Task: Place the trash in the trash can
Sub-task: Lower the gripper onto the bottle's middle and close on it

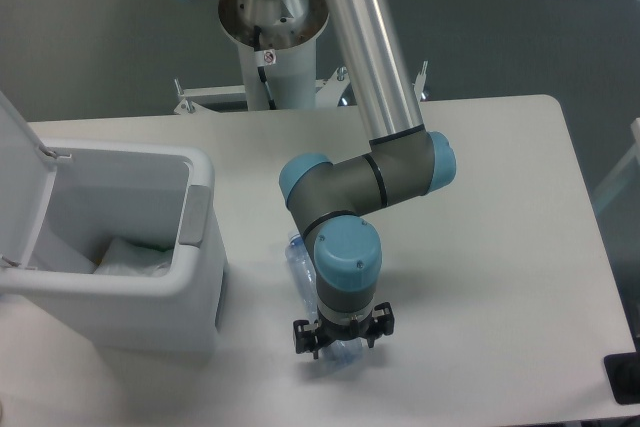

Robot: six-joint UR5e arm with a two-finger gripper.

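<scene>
The gripper [343, 339] is lowered over the near end of the bottle [304, 269], which lies flat on the tabletop [500, 247] just right of the trash can [195, 237]. The fingertips show on either side of the wrist, and they are apart, not clamped. The trash can's lid stands open to receive the bottle; the bag [130, 257] already rests inside.
</scene>
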